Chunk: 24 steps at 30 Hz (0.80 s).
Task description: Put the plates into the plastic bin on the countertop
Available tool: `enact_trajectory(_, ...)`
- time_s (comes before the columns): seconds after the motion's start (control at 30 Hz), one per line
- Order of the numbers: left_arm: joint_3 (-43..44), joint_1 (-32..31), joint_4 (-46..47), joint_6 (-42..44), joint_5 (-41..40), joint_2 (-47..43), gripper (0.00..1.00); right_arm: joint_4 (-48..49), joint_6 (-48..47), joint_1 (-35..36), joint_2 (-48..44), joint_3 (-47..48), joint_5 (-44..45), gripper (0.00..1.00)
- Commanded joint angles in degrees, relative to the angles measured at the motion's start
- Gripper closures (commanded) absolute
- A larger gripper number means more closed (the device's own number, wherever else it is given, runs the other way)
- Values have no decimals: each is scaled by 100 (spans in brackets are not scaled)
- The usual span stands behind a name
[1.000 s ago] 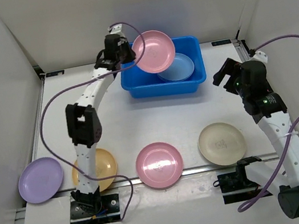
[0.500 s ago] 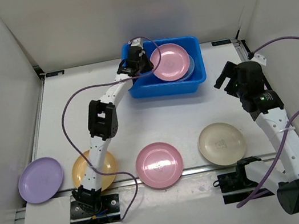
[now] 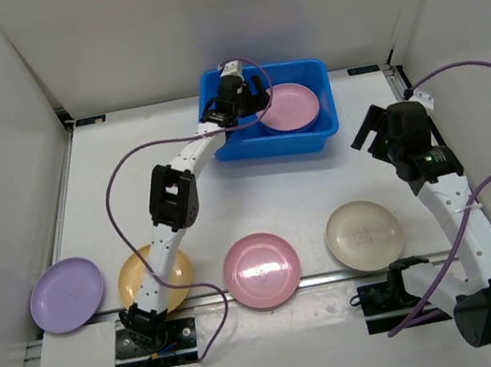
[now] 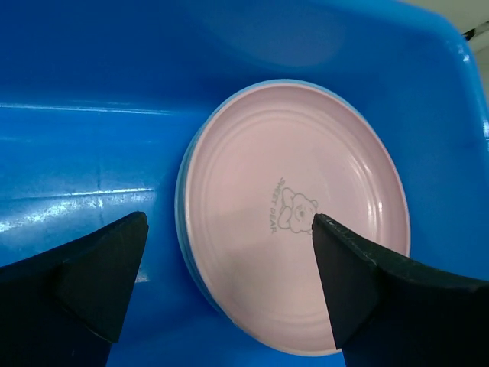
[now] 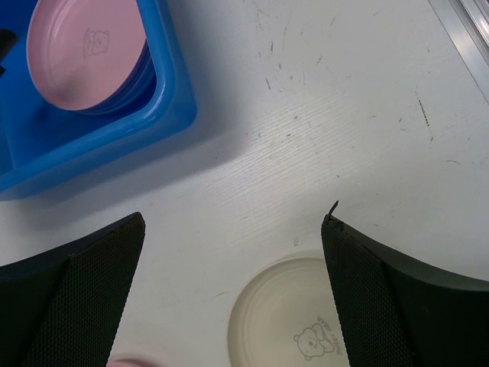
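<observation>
The blue plastic bin [image 3: 231, 144] stands at the back of the white countertop [image 3: 256, 191]. Inside it a pink plate [image 3: 289, 106] lies flat on a light blue plate [image 4: 182, 200], of which only the rim shows. My left gripper [image 3: 245, 98] hovers open over the bin, its fingers [image 4: 99, 267] wide on either side of the pink plate's rim and apart from it. Lilac [image 3: 66, 294], orange-yellow [image 3: 177, 270], pink [image 3: 261, 270] and cream [image 3: 363, 235] plates lie along the near edge. My right gripper [image 3: 371, 131] hangs open and empty above the cream plate [image 5: 294, 321].
White walls close in the left, back and right sides. Metal rails [image 3: 394, 81] run along the countertop's edges. The left arm's lower link crosses over the orange-yellow plate. Purple cables [image 3: 472, 67] loop off both arms. The bin's corner [image 5: 172, 92] shows in the right wrist view.
My left gripper carried the pink plate down into the bin and opened; the plate now lies flat on the light blue one. The right arm shifted only slightly.
</observation>
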Motion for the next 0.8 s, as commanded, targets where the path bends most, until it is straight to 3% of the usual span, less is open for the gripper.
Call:
enact_trajectory(0.0,-56,-26,145,205,147,-879,1,-136,-147,14,-56,161,-25,1)
enact_trajectory(0.2,-881,-43,40,460,455,-1950,1,-294,-305,5,-48,12,-341,1)
enact_trajectory(0.33,-1742,-96,-346,925,244,-2881,1,-383,-376,172,57,-120,-605,1)
enact_trajectory(0.57,-5340,-166,-453,1085,-589,-5482,1,-488,-130,997,549,-427,-597,1)
enact_trajectory(0.67,-6607,-166,-506,786,-731,-6572,1,-663,45,1243,795,-393,-202,1)
enact_trajectory(0.77,-7306,-184,-663,488,-793,-7557,1,-804,186,1297,1041,-340,-130,1)
